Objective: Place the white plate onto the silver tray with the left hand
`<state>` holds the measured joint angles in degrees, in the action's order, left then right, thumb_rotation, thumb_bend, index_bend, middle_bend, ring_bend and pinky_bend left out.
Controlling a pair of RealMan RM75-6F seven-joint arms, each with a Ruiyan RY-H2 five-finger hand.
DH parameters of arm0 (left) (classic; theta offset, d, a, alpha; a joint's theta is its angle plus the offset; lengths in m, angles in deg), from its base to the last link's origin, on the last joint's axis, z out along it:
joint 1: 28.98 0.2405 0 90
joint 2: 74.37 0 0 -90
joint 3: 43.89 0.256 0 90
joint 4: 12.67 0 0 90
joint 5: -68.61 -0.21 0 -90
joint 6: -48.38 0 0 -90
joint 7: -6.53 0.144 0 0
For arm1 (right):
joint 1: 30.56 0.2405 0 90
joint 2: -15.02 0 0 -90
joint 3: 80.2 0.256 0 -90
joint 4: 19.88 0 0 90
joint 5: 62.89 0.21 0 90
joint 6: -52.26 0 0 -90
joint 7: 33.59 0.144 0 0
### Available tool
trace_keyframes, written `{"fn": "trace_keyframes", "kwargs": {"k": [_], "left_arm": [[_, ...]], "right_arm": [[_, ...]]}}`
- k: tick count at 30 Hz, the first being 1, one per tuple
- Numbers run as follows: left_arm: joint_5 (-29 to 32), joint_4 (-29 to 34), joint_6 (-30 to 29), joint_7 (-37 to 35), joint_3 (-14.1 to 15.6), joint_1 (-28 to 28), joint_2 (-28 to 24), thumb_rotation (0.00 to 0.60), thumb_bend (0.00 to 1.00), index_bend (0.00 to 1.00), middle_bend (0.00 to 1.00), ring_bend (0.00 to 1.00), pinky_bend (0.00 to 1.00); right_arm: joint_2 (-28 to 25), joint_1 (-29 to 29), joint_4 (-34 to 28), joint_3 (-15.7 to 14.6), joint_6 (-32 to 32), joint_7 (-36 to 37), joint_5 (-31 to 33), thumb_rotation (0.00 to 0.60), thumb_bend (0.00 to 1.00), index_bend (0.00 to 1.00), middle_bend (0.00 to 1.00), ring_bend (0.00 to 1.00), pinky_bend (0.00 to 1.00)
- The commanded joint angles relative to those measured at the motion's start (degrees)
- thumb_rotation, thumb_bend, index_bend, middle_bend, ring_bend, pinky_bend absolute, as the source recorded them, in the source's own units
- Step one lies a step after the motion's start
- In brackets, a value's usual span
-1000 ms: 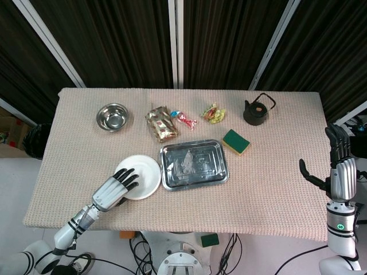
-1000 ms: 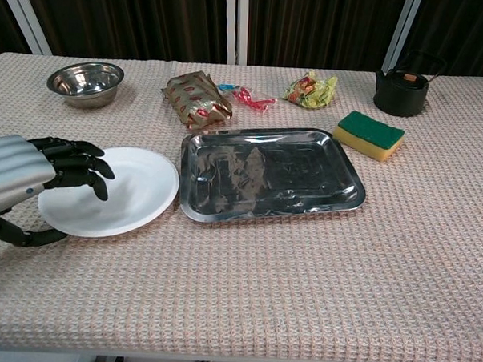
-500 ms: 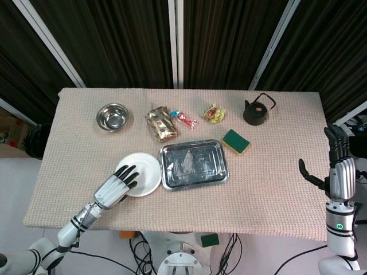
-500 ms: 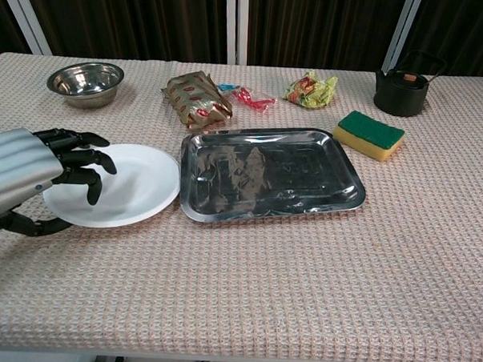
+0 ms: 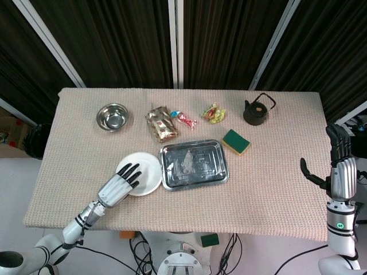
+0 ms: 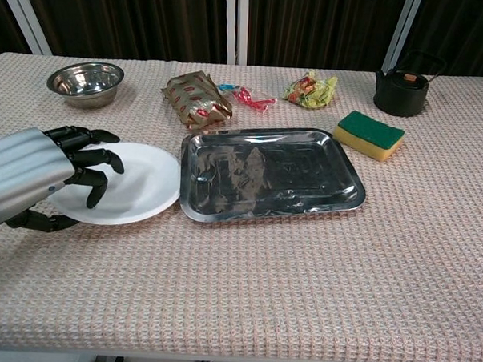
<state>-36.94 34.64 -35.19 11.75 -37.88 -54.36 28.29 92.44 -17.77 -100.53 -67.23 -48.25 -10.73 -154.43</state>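
Left hand over near-left edge of white plate, fingers spread across its surface; grip unclear from head view. Plate just left of silver tray, rims about touching. Right hand upright off table's right edge, fingers apart, holding nothing.

Chest view: left hand fingers curled above white plate, thumb under near rim. Silver tray beside plate.

White plate, silver tray, green-and-yellow sponge, black kettle.
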Motion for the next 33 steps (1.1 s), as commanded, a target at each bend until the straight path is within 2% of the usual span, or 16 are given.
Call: {"fn": "trace_keyframes", "kwargs": {"k": [1,5,14,23,33], "left_arm": [[-0.12,-0.67,-0.87,-0.88,0.04,-0.02,0.41,0.6,0.43,0.69,0.32,0.13,0.2],[-0.57,-1.3,-2.92,-1.77,0.1,0.03,0.56,0.6,0.47,0.76,0.33,0.13,0.21],[-1.35,0.89,-6.8,-6.97,-0.26,-0.96,0.03,0.6,0.47,0.77,0.34,0.14,0.21],[-0.18,5.54,-6.22,-7.47,-3.92,-4.68,-1.31,0.6,0.48,0.78,0.35,0.14,0.21],[3.27,5.46,-7.69,-5.98,-6.44,-3.6,-5.74,0.6,0.48,0.79,0.35,0.14,0.21]], "right_arm": [[0.08,-0.02,0.18,-0.01,0.04,0.17,0.07,0.6,0.35,0.0,0.0,0.0,0.0],[0.09,-0.07,0.37,0.03,0.02,0.37,0.13,0.6,0.34,0.0,0.0,0.0,0.0],[-0.09,-0.29,0.34,0.18,-0.38,0.62,0.1,0.6,0.35,0.0,0.0,0.0,0.0],[-1.1,-0.96,-0.36,0.61,-1.42,0.9,0.26,0.6,0.35,0.0,0.0,0.0,0.0],[-0.89,-0.86,0.22,0.72,-0.81,1.76,0.73,0.6,0.35,0.0,0.0,0.0,0.0]]}}
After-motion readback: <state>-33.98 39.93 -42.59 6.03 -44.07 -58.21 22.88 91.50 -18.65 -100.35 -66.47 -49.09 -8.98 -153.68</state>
